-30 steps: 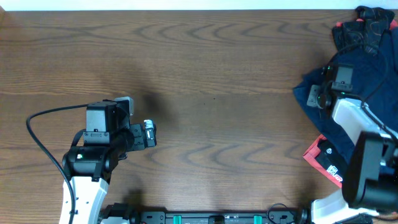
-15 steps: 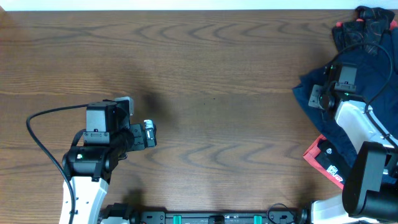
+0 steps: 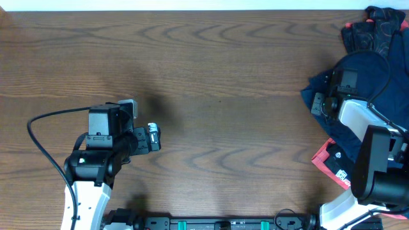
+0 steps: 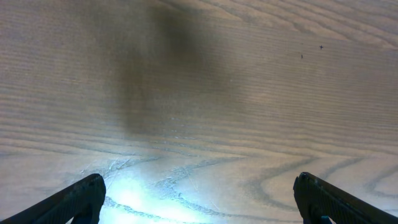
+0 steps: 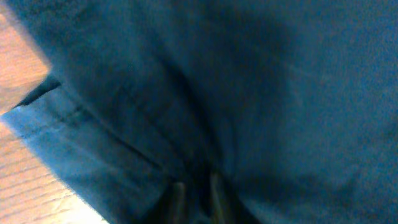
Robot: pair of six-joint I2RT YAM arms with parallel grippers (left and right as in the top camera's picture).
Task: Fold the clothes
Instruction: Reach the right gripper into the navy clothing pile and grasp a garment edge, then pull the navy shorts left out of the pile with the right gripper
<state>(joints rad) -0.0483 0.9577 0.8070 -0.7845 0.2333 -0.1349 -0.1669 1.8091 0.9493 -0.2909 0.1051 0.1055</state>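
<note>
1. Right wrist view: the right gripper (image 5: pixel 196 196) has its two fingertips (image 5: pixel 178 194) drawn almost together on a raised ridge of the navy clothes (image 5: pixel 249 93). Cloth fills nearly the whole view, so I judge this a pinch on the fabric and not an empty close.
2. Half a second earlier the overhead view showed this gripper a little nearer 3 o'clock, above the cloth. It has since shifted toward 9 o'clock, to the heap's table-side edge, and turned at the wrist.
3. The clothes (image 3: pixel 364 70) lie rumpled at the table's 3 o'clock edge, and the cloth toward 12 o'clock of the gripper now bulges in a rounder hump than before. To my eye that means a garment has been caught and is starting to gather. Nothing is spread flat yet, so folding has barely begun.
4. Beside the heap, a red-and-black piece (image 3: pixel 332 160) sits at its 6 o'clock and a black bundle (image 3: pixel 374 29) at its 12 o'clock; neither has moved.
5. The left gripper (image 4: pixel 202 202) hangs with its fingers spread wide over bare table (image 3: pixel 223 76) at about 8 o'clock, well apart from the clothes. It is holding nothing and sits exactly where it was a second ago.
</note>
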